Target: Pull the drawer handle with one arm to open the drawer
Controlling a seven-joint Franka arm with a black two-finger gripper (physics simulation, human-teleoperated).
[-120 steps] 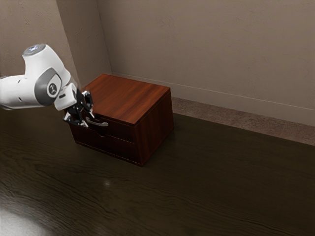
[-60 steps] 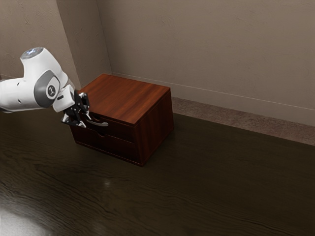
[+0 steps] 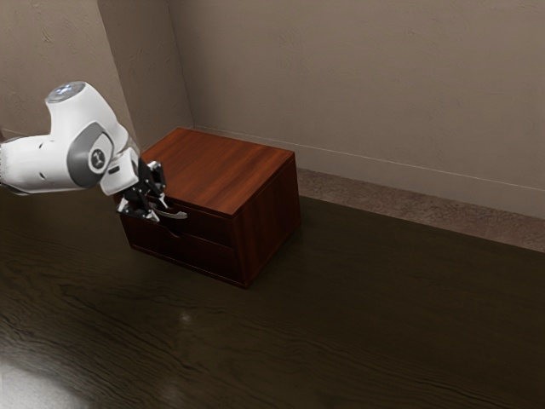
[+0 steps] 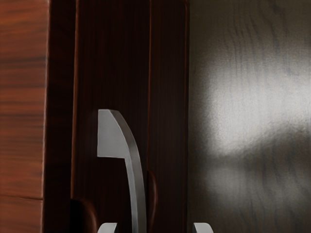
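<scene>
At the exterior view's left the white arm [image 3: 60, 158] is reaching in over the worktop [image 3: 341, 341], its last link slanting down toward the cabinet [image 3: 221, 170]. The pincer [image 3: 146, 207] is hanging at the cabinet's front face, at the height of the top drawer [image 3: 204, 223], with its fingers pointing at the drawer front. The grey handle [image 3: 173, 214] is sticking out of that front, and its near end is lying right at the fingers.

In the wrist view two pale fingertips [image 4: 108, 227] are showing well apart, and the curved handle [image 4: 127, 155] is running between them, closer to one than the other and touching neither that I can see. So the pincer is standing apart, straddling the handle without clamping it.

The top drawer is sitting about level with the lower drawer [image 3: 192, 251] beneath it; no gap is showing around it from the side camera.

The cabinet, red-brown on top and darker on its sides, is standing on the worktop near its far edge, toward the exterior view's left. Past it to the right the dark wood worktop is running on, a lighter strip [image 3: 426, 204] is lying along its far edge, and a beige wall [image 3: 383, 77] is rising behind.
</scene>
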